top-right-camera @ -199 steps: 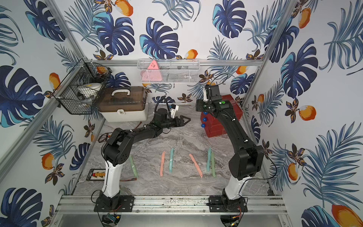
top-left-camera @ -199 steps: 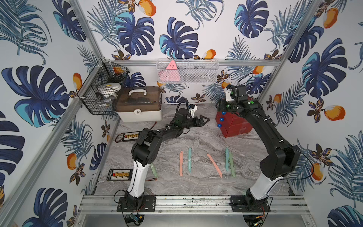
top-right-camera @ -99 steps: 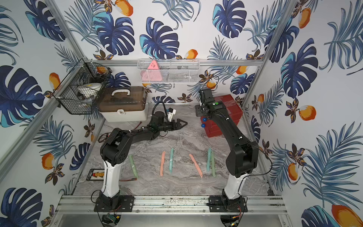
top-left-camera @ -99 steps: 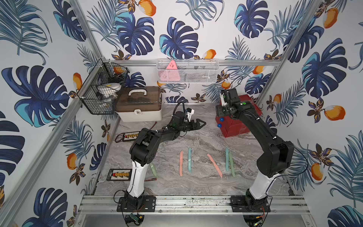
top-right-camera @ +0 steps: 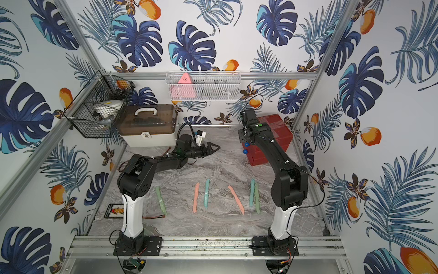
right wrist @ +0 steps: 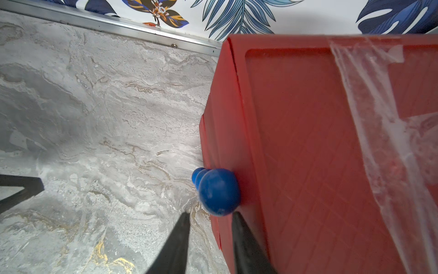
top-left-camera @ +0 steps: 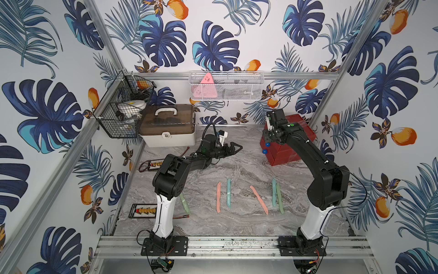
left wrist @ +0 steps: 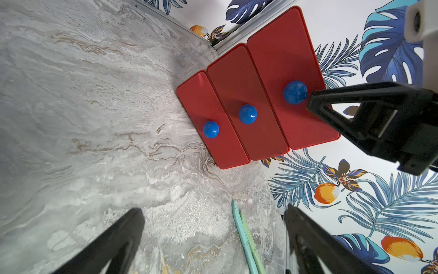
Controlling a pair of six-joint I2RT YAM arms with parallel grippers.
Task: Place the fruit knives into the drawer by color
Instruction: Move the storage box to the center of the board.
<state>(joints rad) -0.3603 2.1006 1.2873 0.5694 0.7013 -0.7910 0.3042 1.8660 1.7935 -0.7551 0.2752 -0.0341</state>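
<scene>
Jaws wide, left gripper [top-left-camera: 237, 149] — right gripper [right wrist: 209, 217] at knob [right wrist: 218, 192]

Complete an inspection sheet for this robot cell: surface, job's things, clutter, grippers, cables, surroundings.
Surface: grey marbled tabletop.
Job's things: six fruit knives lie flat, two pink, two teal, two green; red drawer chest, drawers look shut.
Clutter: beige case with brown lid; two black connector boards.
Grippers: left gripper open, holding nothing; right gripper fingers just short of top blue knob, not gripping it.
Cables: thin red cable lies on tabletop.
Surroundings: leaf-print walls; black wire basket; white mesh basket.
</scene>
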